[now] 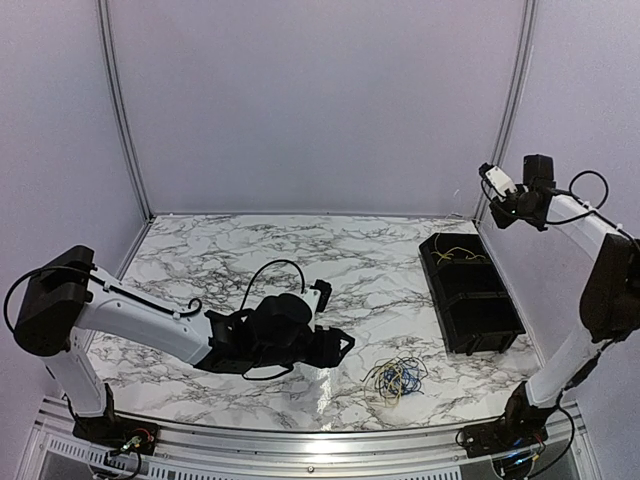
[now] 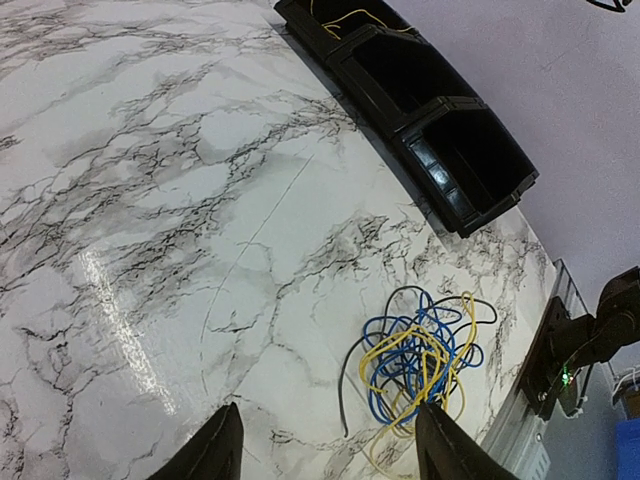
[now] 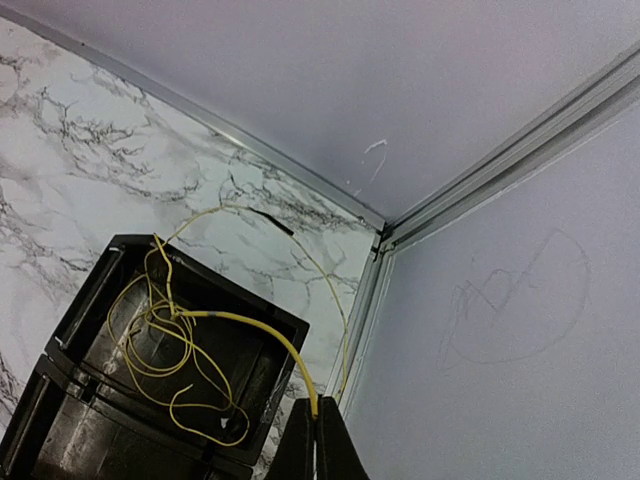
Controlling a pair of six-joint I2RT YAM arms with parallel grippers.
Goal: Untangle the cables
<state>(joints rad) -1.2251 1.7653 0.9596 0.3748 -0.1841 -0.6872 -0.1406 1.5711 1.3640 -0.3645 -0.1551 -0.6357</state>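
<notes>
Now right end effector (image 3: pixel 315 415) pinches one yellow cable (image 3: pixel 250 325); left end effector (image 2: pixel 328 425) gapes near one tangle (image 2: pixel 420 360).

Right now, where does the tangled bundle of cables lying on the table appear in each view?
Top external: tangled bundle at lower centre-right, on the marble.
Left wrist: tangled bundle at lower right.
Right wrist: not in it; only a separate yellow cable shows.
Shared landmark: the black bin, seen in all three views.
</notes>
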